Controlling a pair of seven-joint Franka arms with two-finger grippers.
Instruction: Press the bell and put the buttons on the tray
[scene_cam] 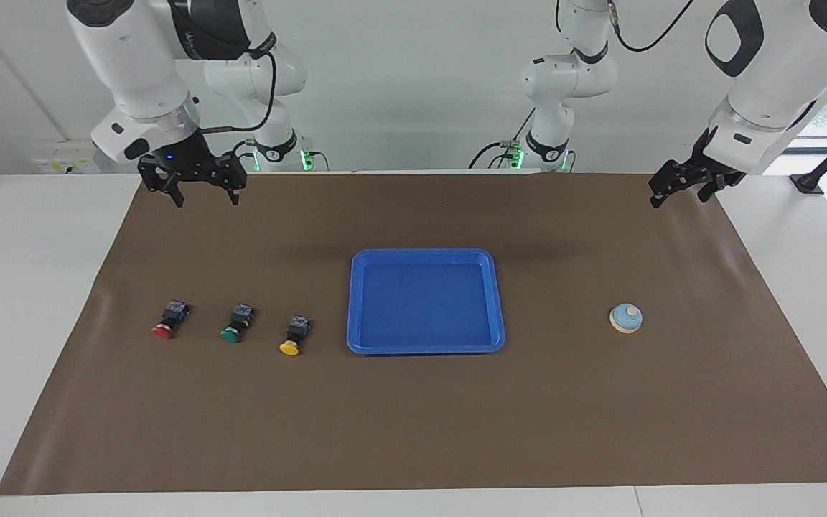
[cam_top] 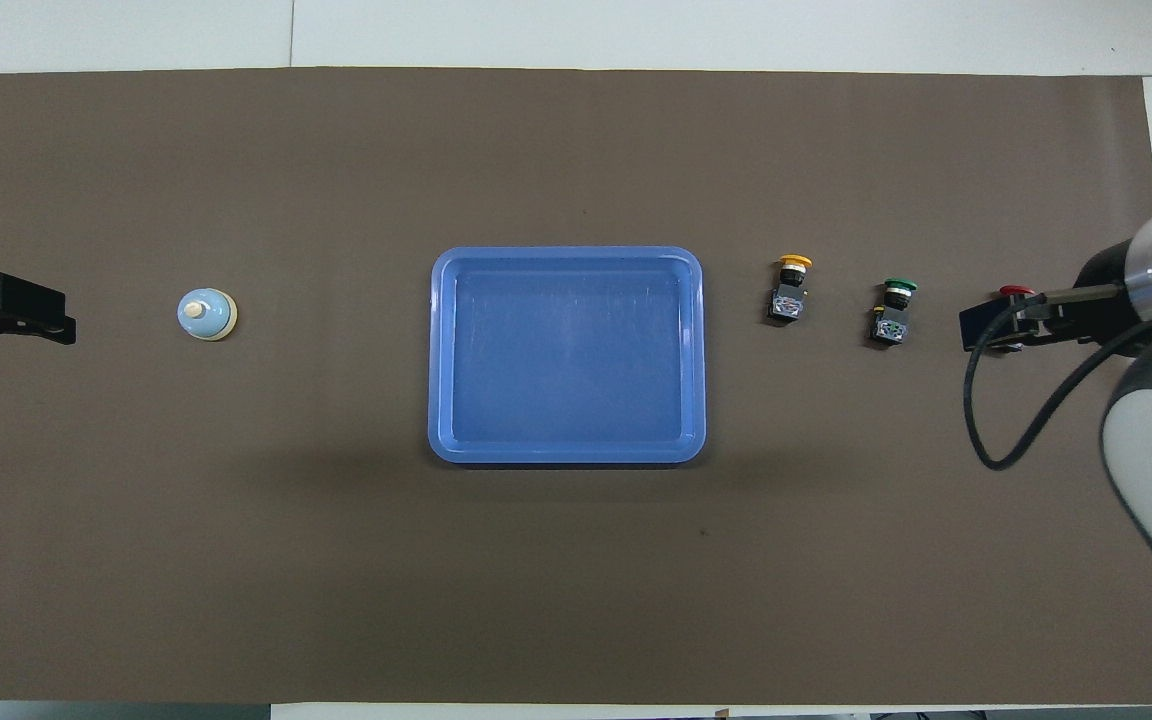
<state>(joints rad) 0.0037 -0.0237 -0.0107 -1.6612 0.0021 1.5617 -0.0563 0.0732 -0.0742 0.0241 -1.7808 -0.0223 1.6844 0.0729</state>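
Centrally, glossy round-cornered blue tray [scene_cam: 426,255] between domed bell [scene_cam: 626,318] and round-capped buttons [scene_cam: 235,324].

Blue tray [scene_cam: 426,347], light-blue bell [scene_cam: 626,317]

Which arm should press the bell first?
Left. The left gripper hangs at the bell's end of the table; the right gripper is up at the buttons' end, with the tray between.
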